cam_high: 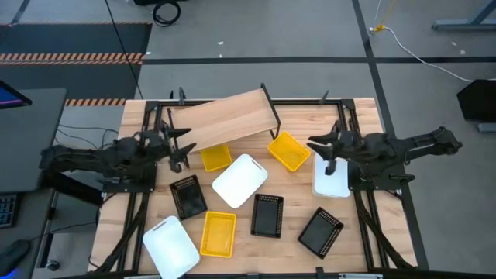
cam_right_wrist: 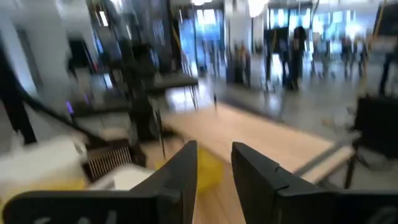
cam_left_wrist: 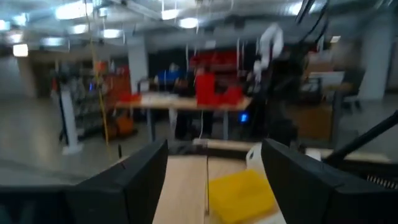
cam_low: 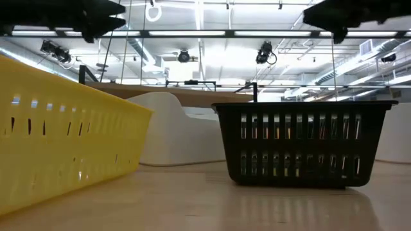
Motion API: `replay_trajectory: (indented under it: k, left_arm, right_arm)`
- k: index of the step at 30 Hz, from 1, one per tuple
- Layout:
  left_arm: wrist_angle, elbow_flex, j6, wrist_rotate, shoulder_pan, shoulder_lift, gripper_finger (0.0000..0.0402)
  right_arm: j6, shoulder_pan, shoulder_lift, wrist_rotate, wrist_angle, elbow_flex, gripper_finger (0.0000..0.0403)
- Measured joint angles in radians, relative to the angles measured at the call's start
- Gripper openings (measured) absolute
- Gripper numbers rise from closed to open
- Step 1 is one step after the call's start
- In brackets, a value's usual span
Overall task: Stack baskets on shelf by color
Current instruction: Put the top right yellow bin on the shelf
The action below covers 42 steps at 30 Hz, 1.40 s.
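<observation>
The wooden shelf (cam_high: 229, 116) stands askew at the table's far middle. A yellow basket (cam_high: 216, 156) lies partly under its near edge, and another yellow basket (cam_high: 289, 150) lies at its right end. Two white baskets (cam_high: 240, 180) (cam_high: 170, 244), three black ones (cam_high: 188, 197) (cam_high: 267, 215) (cam_high: 321, 231) and a third yellow one (cam_high: 218, 233) lie scattered on the table. A third white basket (cam_high: 332, 180) lies under my right arm. My left gripper (cam_high: 182, 143) is open and empty, in the air by the shelf's left end. My right gripper (cam_high: 318, 147) is open and empty, right of the yellow basket.
The slatted tabletop (cam_high: 364, 116) has a black metal frame along its edges. In the low view the near yellow basket (cam_low: 64, 141) and a black basket (cam_low: 302, 144) fill the foreground, with a white one (cam_low: 173, 128) behind. Both arms hang above them.
</observation>
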Motion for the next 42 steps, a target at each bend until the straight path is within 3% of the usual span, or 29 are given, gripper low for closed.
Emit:
replay_trajectory:
  k: [5,10,13,22,28,33,42]
  left_arm:
    - [-0.158,0.13,-0.074,0.071,0.048,0.174,0.0255]
    - [-0.168,0.209,-0.048,0.14,0.051,0.274,0.0245]
    - [-0.17,0.229,-0.018,0.16,0.051,0.299,0.0243]
    - [-0.192,0.23,0.008,0.169,0.051,0.298,0.0243]
    - [-0.193,0.23,0.007,0.169,0.051,0.299,0.0241]
    - [-0.224,0.23,0.005,0.169,0.051,0.299,0.0238]
    - [-0.252,0.23,0.018,0.169,0.051,0.299,0.0236]
  right_arm:
    - [0.139,-0.004,0.227,0.025,-0.315,0.243,0.0112]
    - [0.349,-0.004,0.426,0.026,-0.72,0.479,0.0112]
    - [0.423,-0.004,0.533,0.002,-0.86,0.566,0.0112]
    - [0.396,0.007,0.848,-0.151,-0.875,0.642,0.0112]
    - [0.42,0.006,1.017,-0.147,-0.925,0.642,0.0112]
    - [0.403,0.004,1.075,-0.14,-0.968,0.642,0.0112]
    - [0.203,0.025,1.045,-0.107,-1.141,0.641,0.0112]
